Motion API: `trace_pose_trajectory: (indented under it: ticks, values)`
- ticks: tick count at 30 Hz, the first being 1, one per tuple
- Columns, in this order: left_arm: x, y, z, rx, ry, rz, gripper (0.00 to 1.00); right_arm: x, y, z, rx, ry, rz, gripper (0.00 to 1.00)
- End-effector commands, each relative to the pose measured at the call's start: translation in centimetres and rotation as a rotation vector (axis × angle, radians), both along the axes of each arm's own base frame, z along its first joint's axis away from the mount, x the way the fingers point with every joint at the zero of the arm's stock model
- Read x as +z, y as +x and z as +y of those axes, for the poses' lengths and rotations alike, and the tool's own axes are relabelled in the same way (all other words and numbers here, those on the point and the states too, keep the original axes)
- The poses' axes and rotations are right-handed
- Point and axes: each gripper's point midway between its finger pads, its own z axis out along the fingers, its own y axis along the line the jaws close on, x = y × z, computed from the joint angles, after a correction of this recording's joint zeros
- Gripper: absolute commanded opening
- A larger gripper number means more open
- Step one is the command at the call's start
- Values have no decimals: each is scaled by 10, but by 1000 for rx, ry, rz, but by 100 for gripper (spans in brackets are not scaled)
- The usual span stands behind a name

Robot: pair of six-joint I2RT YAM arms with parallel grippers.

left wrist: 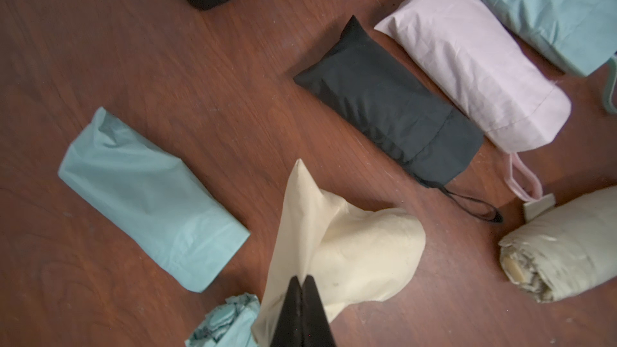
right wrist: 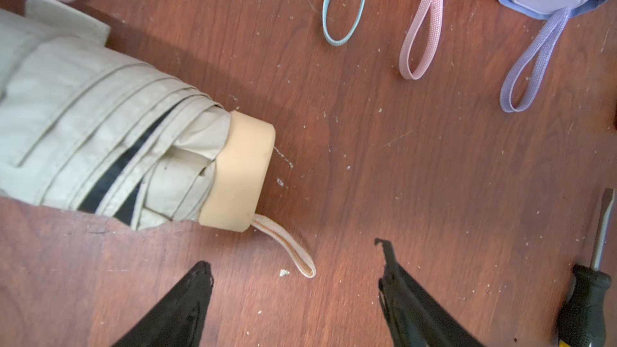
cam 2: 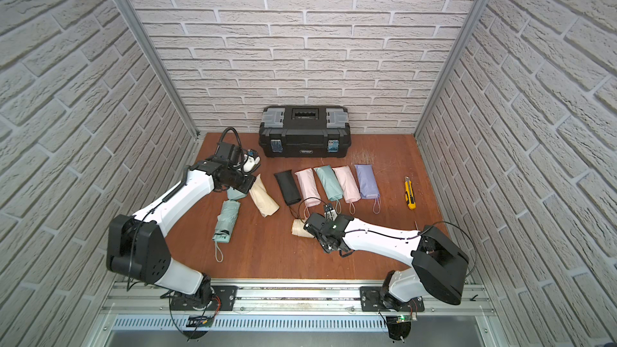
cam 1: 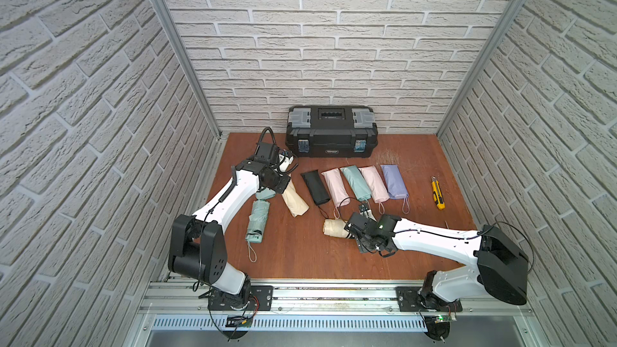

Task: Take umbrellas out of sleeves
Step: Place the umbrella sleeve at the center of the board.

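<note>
Ahead of the released right fingers (right wrist: pixel 187 305), the plump cream folded umbrella (right wrist: pixel 100 135) lies handle toward them, while the left fingers (left wrist: pixel 293 312) clench its limp cream fabric sleeve (left wrist: pixel 350 255).

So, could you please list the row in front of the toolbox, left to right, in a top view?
Black sleeve, pink sleeve, mint sleeve, second pink sleeve, lavender sleeve, yellow utility knife.

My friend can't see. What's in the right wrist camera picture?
A cream umbrella, out of its sleeve, lies on the wooden table, its wrist loop pointing toward the open, empty right gripper. A mint loop, a pink loop and a lavender loop lie farther off, plus a screwdriver.
</note>
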Motion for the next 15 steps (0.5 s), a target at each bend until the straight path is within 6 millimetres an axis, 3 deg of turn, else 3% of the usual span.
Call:
trace_pose_trajectory:
  ticks: [1,15]
  values:
    - [11,22,0,-102,53,-87,0,3,3,-1,-5,5,-29,82]
    - [-26,80,7,-86,50,2,0,0,12,0,5,-17,-22,82]
